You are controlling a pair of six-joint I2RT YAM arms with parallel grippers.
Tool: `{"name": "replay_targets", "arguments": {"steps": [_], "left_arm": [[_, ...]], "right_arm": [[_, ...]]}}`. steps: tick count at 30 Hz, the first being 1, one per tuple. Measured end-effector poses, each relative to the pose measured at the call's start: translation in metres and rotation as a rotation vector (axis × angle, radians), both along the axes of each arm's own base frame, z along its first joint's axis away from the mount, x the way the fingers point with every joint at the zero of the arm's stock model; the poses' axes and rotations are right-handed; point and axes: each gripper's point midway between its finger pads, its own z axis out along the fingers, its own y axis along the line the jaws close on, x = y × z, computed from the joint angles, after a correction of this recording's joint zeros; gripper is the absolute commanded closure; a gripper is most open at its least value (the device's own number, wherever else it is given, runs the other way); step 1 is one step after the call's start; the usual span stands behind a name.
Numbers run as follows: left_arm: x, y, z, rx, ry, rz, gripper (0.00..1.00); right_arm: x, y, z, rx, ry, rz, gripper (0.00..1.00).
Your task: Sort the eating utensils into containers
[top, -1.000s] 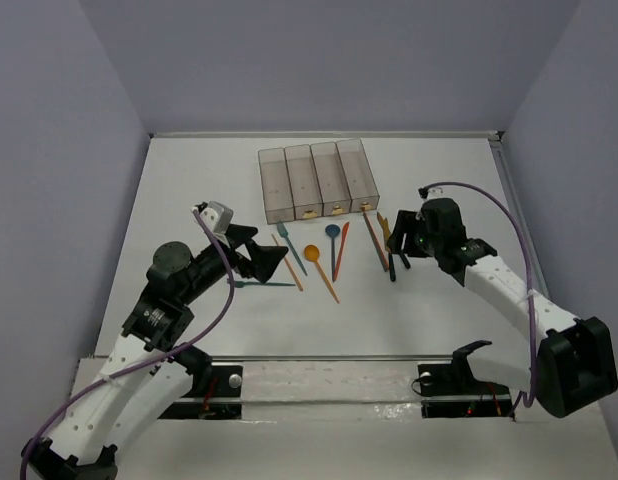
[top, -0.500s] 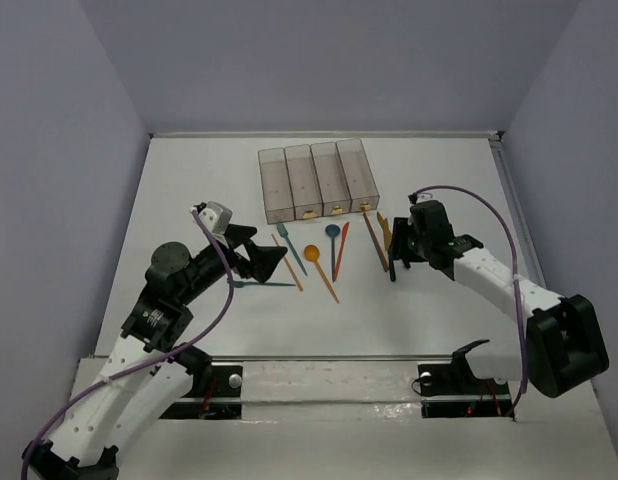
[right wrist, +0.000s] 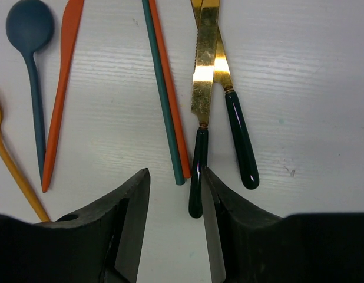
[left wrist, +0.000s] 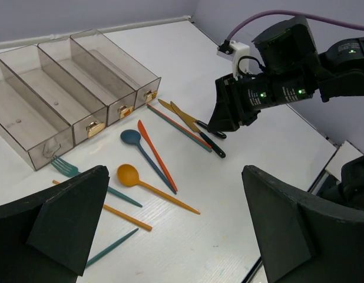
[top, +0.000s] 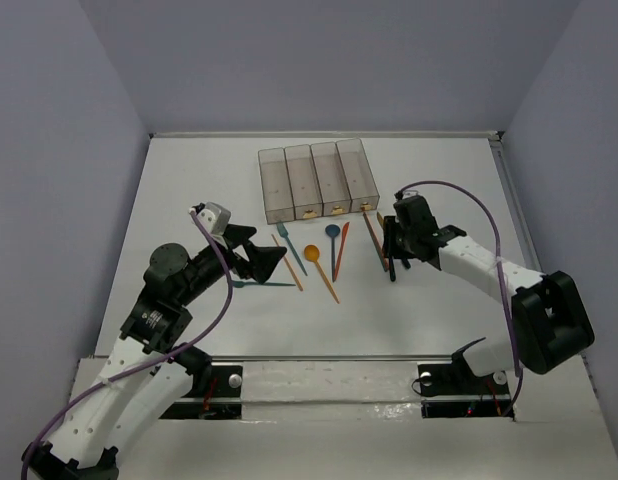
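Four joined translucent bins (top: pixel 319 180) stand at the back, also in the left wrist view (left wrist: pixel 52 144). Utensils lie in front of them: a teal fork (top: pixel 289 245), an orange spoon (top: pixel 311 253), a blue spoon (top: pixel 332 232), a red knife (top: pixel 341 250), an orange stick (top: pixel 287 265), a teal stick (top: pixel 259 284). A teal and orange stick pair (right wrist: pixel 167 112) lies beside two gold knives with dark handles (right wrist: pixel 202 76). My right gripper (right wrist: pixel 175 194) is open, low over the near ends of the stick pair, one knife handle (right wrist: pixel 197 177) by its right finger. My left gripper (top: pixel 274 262) is open and empty above the teal stick.
A raised rim (top: pixel 504 180) bounds the white table at the right, and grey walls stand behind and at the sides. The right arm's purple cable (top: pixel 459 190) loops above its wrist. Bare table lies between the utensils and the arm bases.
My right gripper has moved left toward the gold knives and the stick pair. The left arm and the utensils have not moved.
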Motion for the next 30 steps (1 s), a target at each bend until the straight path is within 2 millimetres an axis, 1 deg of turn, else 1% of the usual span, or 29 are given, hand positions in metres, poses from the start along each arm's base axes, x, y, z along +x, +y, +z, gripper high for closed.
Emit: {"name": "replay_targets", "arguments": {"steps": [2, 6, 10, 19, 23, 26, 30], "left_arm": [[0.000, 0.000, 0.000, -0.001, -0.001, 0.000, 0.01], [-0.001, 0.001, 0.002, -0.004, -0.008, 0.000, 0.01], [-0.002, 0.001, 0.003, -0.006, -0.012, 0.000, 0.01], [-0.002, 0.001, 0.004, -0.007, -0.013, 0.000, 0.01], [-0.004, 0.002, 0.006, -0.011, -0.020, 0.000, 0.01], [-0.004, 0.002, 0.006, -0.012, -0.022, 0.000, 0.01], [-0.004, 0.002, 0.006, -0.012, -0.022, 0.000, 0.01]], "right_arm": [[0.002, -0.001, -0.006, -0.018, 0.016, -0.007, 0.60], [0.006, -0.006, -0.020, -0.066, 0.051, -0.030, 0.62], [0.005, -0.010, -0.032, -0.096, 0.084, -0.045, 0.68], [0.008, -0.012, -0.039, -0.119, 0.112, -0.073, 0.68], [0.009, -0.012, -0.048, -0.128, 0.140, -0.089, 0.68], [0.006, -0.014, -0.055, -0.138, 0.163, -0.104, 0.70], [0.005, -0.015, -0.057, -0.145, 0.176, -0.118, 0.76]]}}
